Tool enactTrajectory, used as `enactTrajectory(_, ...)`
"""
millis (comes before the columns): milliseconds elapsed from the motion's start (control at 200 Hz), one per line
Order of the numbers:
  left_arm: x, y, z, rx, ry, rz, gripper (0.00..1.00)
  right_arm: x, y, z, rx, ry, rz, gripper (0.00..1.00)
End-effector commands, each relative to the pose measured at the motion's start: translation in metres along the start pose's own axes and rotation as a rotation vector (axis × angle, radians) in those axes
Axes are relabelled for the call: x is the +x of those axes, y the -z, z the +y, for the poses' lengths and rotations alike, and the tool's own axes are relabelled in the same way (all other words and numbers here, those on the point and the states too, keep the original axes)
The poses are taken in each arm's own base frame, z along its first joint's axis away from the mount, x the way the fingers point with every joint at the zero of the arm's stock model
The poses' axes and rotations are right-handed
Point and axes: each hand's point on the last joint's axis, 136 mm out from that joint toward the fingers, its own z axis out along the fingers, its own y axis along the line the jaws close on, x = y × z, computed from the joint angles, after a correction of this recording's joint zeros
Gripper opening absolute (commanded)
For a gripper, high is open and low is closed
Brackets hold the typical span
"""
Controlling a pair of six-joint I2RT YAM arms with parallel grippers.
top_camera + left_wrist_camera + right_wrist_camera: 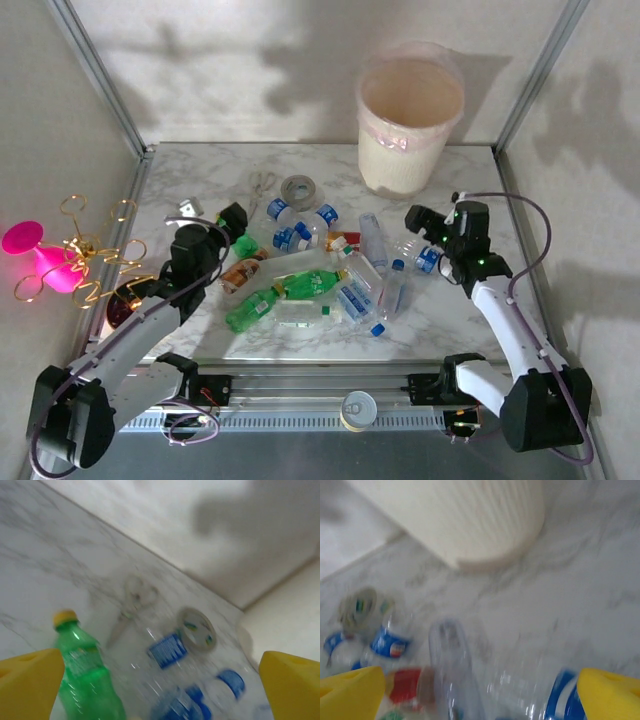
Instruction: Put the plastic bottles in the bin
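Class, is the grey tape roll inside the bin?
No, the tape roll lies on the table beside the scissors, apart from the bin.

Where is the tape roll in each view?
Top external: tape roll far centre, left of the bin.
Left wrist: tape roll right of centre, beyond the bottles.
Right wrist: tape roll at the left edge, blurred.
Shared landmark: the cream bin, right of the tape in every view.

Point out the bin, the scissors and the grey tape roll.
bin (400, 165): top external view, outer cream wall.
scissors (125, 614): left wrist view, where handles meet blades.
grey tape roll (286, 192): top external view, left side of its ring.
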Motion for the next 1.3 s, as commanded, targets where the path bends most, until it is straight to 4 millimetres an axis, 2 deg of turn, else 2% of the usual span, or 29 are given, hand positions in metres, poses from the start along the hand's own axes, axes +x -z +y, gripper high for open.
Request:
enactTrajectory(0,0.042,-0.002,-0.02,0.064,0.106,0.149,0.99,0.05,0.015,0.005,-0.012,-0.077,0.187,0.99)
enactTrajectory(95,0.079,-0.004,-0.048,0.139,0.112,0.242,0.99,0.082,0.02,-0.002,0.007,-0.107,0.268,0.99)
enactTrajectory(150,0.092,-0.005,-0.07,0.184,0.085,0.263,0.99,0.099,0.022,-0.01,0.032,-0.127,0.305,0.99)
enactTrajectory(245,0.116,-0.009,-0.095,0.199,-0.023,0.305,0.99,0.123,0.026,-0.019,0.046,-0.152,0.355,0.98)
enactTrajectory(330,0.128,-0.016,-0.107,0.172,-0.135,0.331,0.99,0.141,0.027,-0.019,0.025,-0.167,0.412,0.96)
enactTrajectory(451,0.13,-0.024,-0.121,0.176,-0.185,0.332,1.0,0.162,0.027,-0.006,-0.058,-0.183,0.479,0.95)
enactTrajectory(651,0.125,-0.024,-0.124,0.19,-0.136,0.306,0.99,0.18,0.018,-0.008,-0.059,-0.174,0.49,0.92)
enactTrajectory(1011,0.116,-0.013,-0.107,0.156,-0.111,0.266,1.0,0.203,0.0,-0.023,-0.004,-0.151,0.519,0.85)
enactTrajectory(1132,0.113,-0.011,-0.106,0.152,-0.104,0.252,1.0,0.21,-0.003,-0.031,0.029,-0.138,0.53,0.81)
enactTrajectory(1292,0.109,-0.01,-0.103,0.141,-0.091,0.234,1.0,0.213,-0.003,-0.037,0.054,-0.131,0.528,0.69)
